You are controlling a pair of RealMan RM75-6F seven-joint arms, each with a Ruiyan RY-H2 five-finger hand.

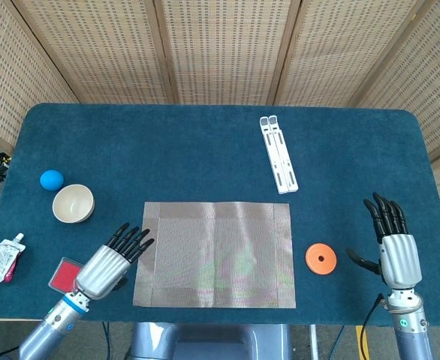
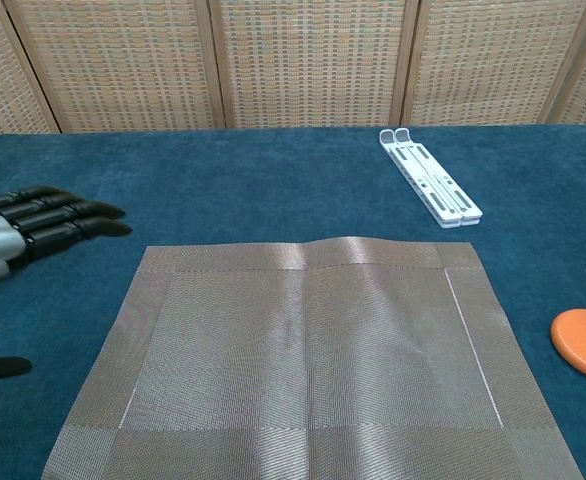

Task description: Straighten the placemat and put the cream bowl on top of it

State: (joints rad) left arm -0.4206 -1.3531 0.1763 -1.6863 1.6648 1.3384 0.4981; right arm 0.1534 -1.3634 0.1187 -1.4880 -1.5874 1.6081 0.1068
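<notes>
The grey woven placemat [image 1: 215, 253] [image 2: 308, 360] lies flat and square to the table's front edge. The cream bowl [image 1: 73, 203] stands on the cloth to the mat's upper left, apart from it. My left hand [image 1: 109, 262] [image 2: 23, 230] hovers just off the mat's left edge with its fingers spread and nothing in it. My right hand [image 1: 392, 244] stays at the front right, fingers apart and empty; the chest view does not show it.
A blue ball [image 1: 51, 179] sits beside the bowl. A red pad [image 1: 61, 274] and a white pouch [image 1: 2, 259] lie at the front left. An orange disc [image 1: 320, 259] [image 2: 585, 344] lies right of the mat. A white folding stand [image 1: 278, 153] [image 2: 430, 189] lies behind it.
</notes>
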